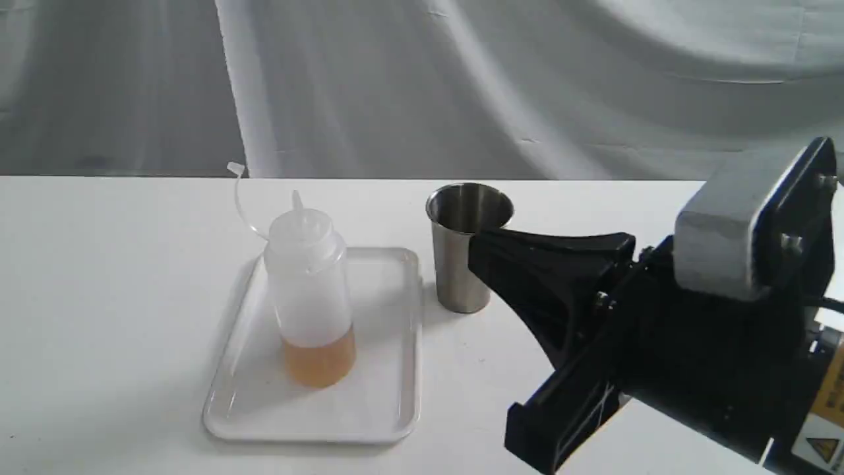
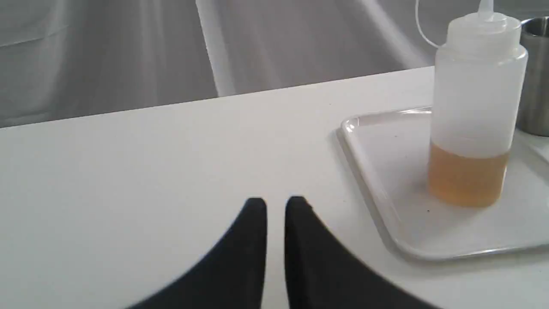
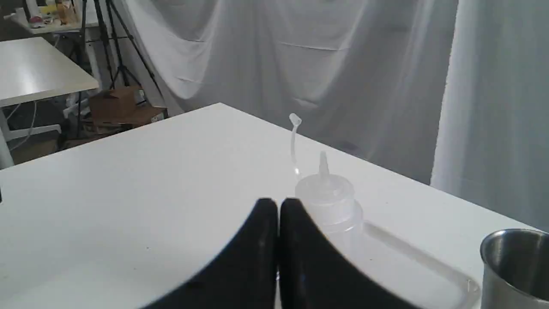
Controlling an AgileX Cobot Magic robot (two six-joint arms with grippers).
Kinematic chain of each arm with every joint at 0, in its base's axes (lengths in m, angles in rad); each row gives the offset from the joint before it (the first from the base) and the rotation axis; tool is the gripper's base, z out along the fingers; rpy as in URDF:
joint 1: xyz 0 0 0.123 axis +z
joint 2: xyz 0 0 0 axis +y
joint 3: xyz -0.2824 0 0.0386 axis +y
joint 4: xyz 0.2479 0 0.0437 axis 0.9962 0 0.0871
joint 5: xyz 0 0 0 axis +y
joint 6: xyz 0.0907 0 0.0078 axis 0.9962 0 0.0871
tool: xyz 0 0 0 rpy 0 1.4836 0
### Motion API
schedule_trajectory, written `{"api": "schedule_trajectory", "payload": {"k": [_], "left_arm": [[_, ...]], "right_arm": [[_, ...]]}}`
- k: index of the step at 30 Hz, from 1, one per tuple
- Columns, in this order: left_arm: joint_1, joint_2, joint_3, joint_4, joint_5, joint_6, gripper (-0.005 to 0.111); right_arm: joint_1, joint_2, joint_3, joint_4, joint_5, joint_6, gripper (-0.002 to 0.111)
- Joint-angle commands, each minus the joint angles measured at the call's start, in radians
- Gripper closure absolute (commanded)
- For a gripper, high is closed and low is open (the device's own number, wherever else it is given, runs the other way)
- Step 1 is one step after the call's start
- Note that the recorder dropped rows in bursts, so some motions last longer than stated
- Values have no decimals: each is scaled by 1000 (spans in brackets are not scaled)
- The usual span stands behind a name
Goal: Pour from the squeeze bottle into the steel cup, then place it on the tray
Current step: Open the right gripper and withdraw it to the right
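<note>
The squeeze bottle (image 1: pixel 308 290) stands upright on the white tray (image 1: pixel 389 409), amber liquid filling its lower part and its cap strap curling up to the left. Just right of the tray stands the steel cup (image 1: pixel 465 257). My right gripper (image 1: pixel 476 247) hovers shut and empty, its tip close in front of the cup, apart from the bottle (image 3: pixel 330 201). The left wrist view shows my left gripper (image 2: pixel 276 201) shut over bare table, some way from the tray (image 2: pixel 377 171), the bottle (image 2: pixel 476 107) and the cup (image 2: pixel 534 77). In the exterior view the left gripper is out of sight.
The white table (image 1: pixel 99 297) ends at a far edge in front of a hanging grey-white cloth (image 1: pixel 422 86). In the right wrist view a second table (image 3: pixel 38 68), tripod legs and a cardboard box (image 3: pixel 116 103) stand beyond the table's corner.
</note>
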Motion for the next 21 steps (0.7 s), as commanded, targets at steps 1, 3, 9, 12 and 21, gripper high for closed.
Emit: {"api": "schedule_trajectory", "payload": {"k": [1, 3, 9, 12, 21], "left_arm": [[-3, -5, 4, 1, -7, -2, 98], [-3, -5, 4, 1, -7, -2, 98], [-3, -5, 4, 1, -7, -2, 98], [-3, -5, 4, 1, -7, -2, 98], [-3, -5, 4, 1, -7, -2, 98]], "right_arm": [[-8, -6, 6, 27, -18, 7, 108], [-8, -6, 6, 77, -18, 7, 108], [-30, -62, 7, 224, 18, 5, 108], [-60, -98, 7, 220, 22, 5, 108], [-290, -287, 7, -73, 240, 5, 108]]}}
